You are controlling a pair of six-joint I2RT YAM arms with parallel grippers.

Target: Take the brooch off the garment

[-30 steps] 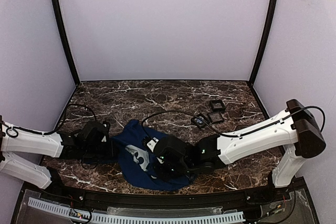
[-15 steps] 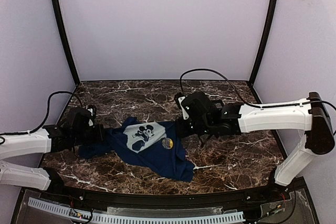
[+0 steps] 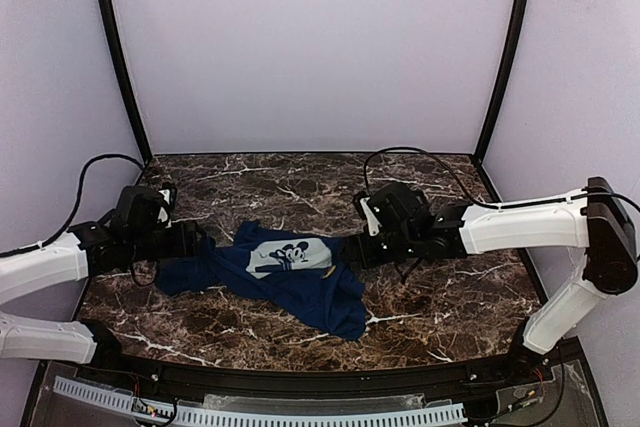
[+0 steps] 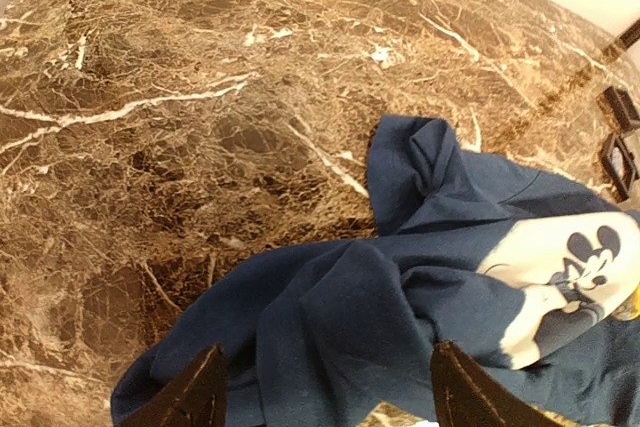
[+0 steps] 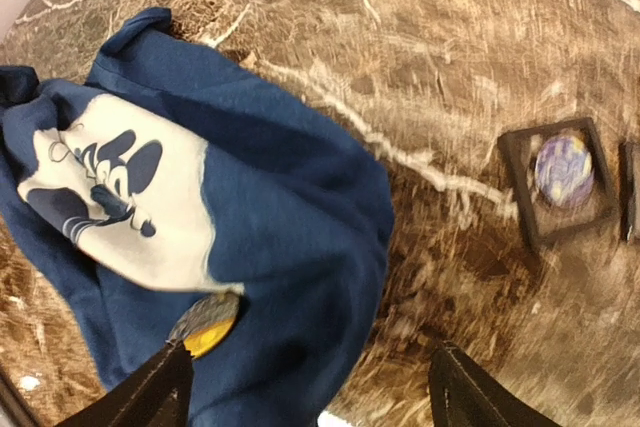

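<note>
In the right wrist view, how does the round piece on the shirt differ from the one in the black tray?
Colour: the brooch on the garment looks yellow and grey; the disc in the black tray looks bluish violet.
Place: the brooch sits on navy cloth beside the pale print; the disc lies framed by the tray.
Shape seen: the brooch shows as a flattened oval, the disc nearly round.
Both are small discs.

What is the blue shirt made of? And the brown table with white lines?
The shirt looks like soft matte cloth, maybe cotton: it bunches in loose folds. The table looks like polished marble, or a print of it: dark brown, white veins, slight sheen.
</note>
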